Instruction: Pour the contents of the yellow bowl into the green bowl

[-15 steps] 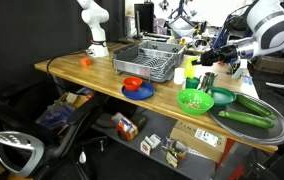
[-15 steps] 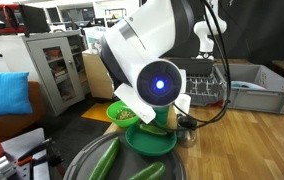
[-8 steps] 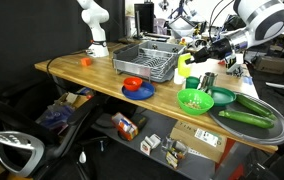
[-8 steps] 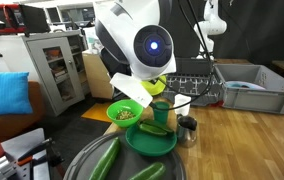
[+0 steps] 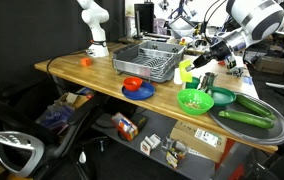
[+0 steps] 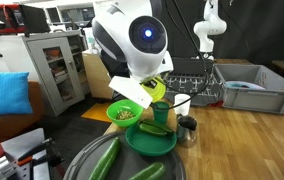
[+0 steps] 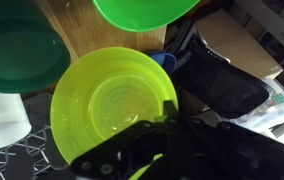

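Observation:
The yellow bowl (image 5: 186,71) hangs tilted in the air well above the table, beyond the green bowl, with my gripper (image 5: 196,65) shut on its rim. In the wrist view the yellow bowl (image 7: 110,100) fills the middle, its inside looks bare, and my gripper (image 7: 169,124) pinches its right rim. The green bowl (image 7: 142,11) shows at the top of that view. In an exterior view the green bowl (image 6: 110,109) holds small brownish bits, and the yellow bowl (image 6: 155,87) peeks out under the arm.
A teal bowl (image 5: 222,97) sits right beside the green bowl. A round tray (image 5: 265,127) with cucumbers lies near the table's end. A dish rack (image 5: 147,60), a red bowl on a blue plate (image 5: 134,86), a white cup (image 6: 181,102) and a dark cup (image 6: 188,127) stand close by.
The arm has swung and turned its wrist, carrying the yellow bowl a little toward the green bowl and keeping it tilted. The gripper has stayed shut on the rim.

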{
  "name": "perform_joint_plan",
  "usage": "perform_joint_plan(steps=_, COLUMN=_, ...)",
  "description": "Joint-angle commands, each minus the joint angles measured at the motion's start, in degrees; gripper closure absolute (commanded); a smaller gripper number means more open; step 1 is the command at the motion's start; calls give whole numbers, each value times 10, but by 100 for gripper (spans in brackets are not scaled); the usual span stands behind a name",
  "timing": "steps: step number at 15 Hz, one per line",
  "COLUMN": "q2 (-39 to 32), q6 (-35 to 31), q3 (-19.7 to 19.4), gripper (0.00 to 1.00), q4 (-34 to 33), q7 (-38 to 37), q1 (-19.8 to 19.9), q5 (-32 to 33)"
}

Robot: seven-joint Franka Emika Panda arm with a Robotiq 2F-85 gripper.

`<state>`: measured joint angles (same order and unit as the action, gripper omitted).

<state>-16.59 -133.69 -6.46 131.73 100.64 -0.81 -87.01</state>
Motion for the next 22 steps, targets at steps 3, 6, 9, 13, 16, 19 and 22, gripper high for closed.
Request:
perform_joint_plan(steps=3, q2=5, q6=-77, q3=30, gripper=99, q4=-27, q7=-95, q1=-29, q5=143)
perform_joint_plan(steps=6, q2=-9, q6=-98, q3=45, gripper=99, q4=-57, q7=-185, q1=-40, q5=250)
perform_joint_plan(steps=9, q2=-33, q6=-117, q3=59, gripper=99, q4=-98, q7=-290, q1=-45, q5=362)
perform_joint_plan(steps=13, q2=-90, q6=-104, q3=78, gripper=99, q4=-163, q7=-461, q1=-48, q5=498)
perform_joint_plan(steps=16, q2=-135, q6=-89, q3=95, gripper=99, q4=-211, q7=-596, q1=-47, q5=603)
perform_joint_plan(steps=19, q2=-176, q6=-64, q3=113, gripper=99, q4=-261, q7=-708, q1=-42, q5=689)
perform_joint_plan(steps=22, q2=-214, q6=-13, q3=129, gripper=99, q4=-310, q7=-791, q1=-39, q5=742)
